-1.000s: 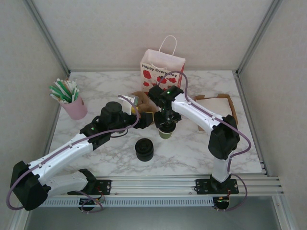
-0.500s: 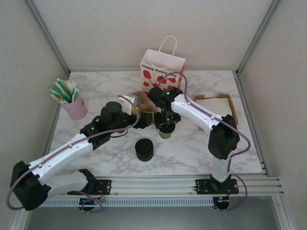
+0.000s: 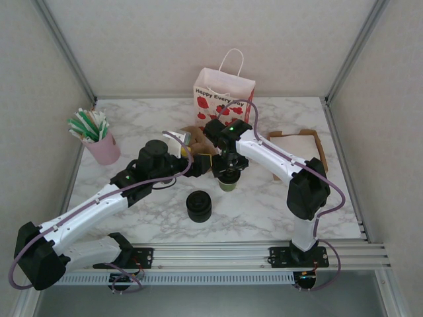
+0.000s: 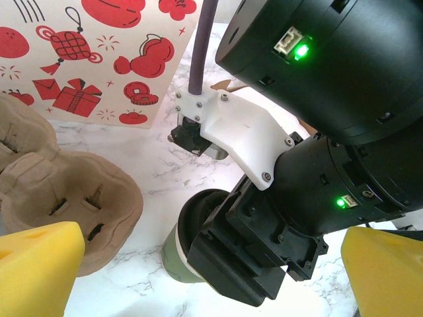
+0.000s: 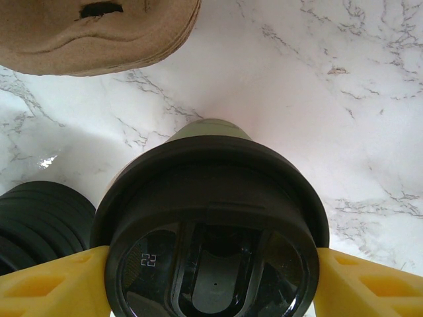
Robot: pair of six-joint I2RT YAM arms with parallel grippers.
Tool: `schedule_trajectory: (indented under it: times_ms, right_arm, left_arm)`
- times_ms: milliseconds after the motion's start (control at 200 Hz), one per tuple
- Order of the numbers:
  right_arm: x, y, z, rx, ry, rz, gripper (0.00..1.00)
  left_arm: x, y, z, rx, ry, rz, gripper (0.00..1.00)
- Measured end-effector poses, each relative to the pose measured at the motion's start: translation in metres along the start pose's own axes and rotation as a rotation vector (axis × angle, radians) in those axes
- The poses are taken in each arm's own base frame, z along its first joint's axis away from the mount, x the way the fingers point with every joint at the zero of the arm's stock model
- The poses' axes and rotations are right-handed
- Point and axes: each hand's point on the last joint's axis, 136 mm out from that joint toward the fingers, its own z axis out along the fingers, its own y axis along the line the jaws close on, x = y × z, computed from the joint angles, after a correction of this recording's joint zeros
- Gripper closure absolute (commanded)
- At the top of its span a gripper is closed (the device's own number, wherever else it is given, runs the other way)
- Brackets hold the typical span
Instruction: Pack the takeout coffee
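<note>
Right wrist view: the right tool [image 5: 211, 281] is clamped on the coffee [image 5: 211, 198] at its lid. The left tool [image 4: 211, 267] is spread apart beside the carrier [image 4: 66, 191].

One lidded coffee cup [image 3: 229, 185], one gift bag [image 3: 223, 98], one pink straw holder [image 3: 102, 148], one black lid stack [image 3: 198, 206], one pulp cup carrier [image 4: 73, 198], one cardboard tray [image 3: 301, 142]

top: overhead, far | wrists: close | all 3 share takeout coffee [image 3: 228, 185]
</note>
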Motion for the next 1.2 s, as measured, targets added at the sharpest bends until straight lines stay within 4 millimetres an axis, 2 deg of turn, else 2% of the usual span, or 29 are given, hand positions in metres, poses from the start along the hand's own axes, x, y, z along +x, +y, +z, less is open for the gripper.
schedule_trajectory:
  times_ms: [836, 1202]
  right_arm:
    - [0.000, 0.000, -0.001, 0.000, -0.001, 0.000, 0.27]
    - [-0.003, 0.000, -0.011, -0.007, -0.025, 0.002, 0.27]
  left_arm:
    - [0.004, 0.001, 0.002, 0.003, 0.010, -0.005, 0.00]
    - [0.004, 0.002, 0.002, 0.003, 0.011, -0.006, 0.00]
